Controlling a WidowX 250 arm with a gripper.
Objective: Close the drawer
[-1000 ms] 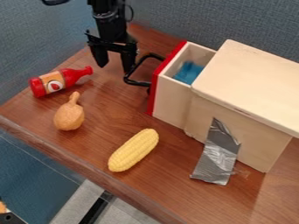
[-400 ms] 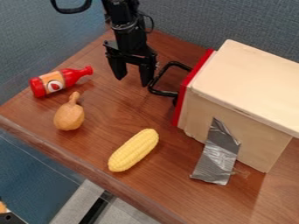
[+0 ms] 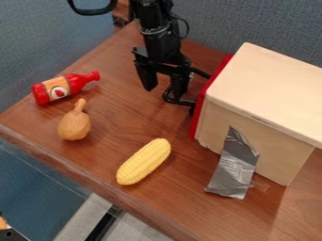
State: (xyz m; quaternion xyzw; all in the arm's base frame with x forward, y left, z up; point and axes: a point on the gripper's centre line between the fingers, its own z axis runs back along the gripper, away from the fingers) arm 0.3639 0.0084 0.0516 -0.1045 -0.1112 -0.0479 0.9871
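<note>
Above the brown wooden table (image 3: 113, 117), I hold my black two-finger claw (image 3: 164, 90) spread and empty, one finger overlapping the curved black handle (image 3: 185, 102). Just beside it, the red-fronted drawer (image 3: 200, 106) sits against its pale wooden box (image 3: 264, 84).

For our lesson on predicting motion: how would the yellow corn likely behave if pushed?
The corn would probably roll if pushed sideways, given its long, rounded body. Its tapered ends might make it curve. It looks stiff, lying straight without sagging.

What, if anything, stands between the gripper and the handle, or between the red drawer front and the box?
Nothing visible does: the gripper is at the handle, and the red drawer front lies close against the box.
</note>
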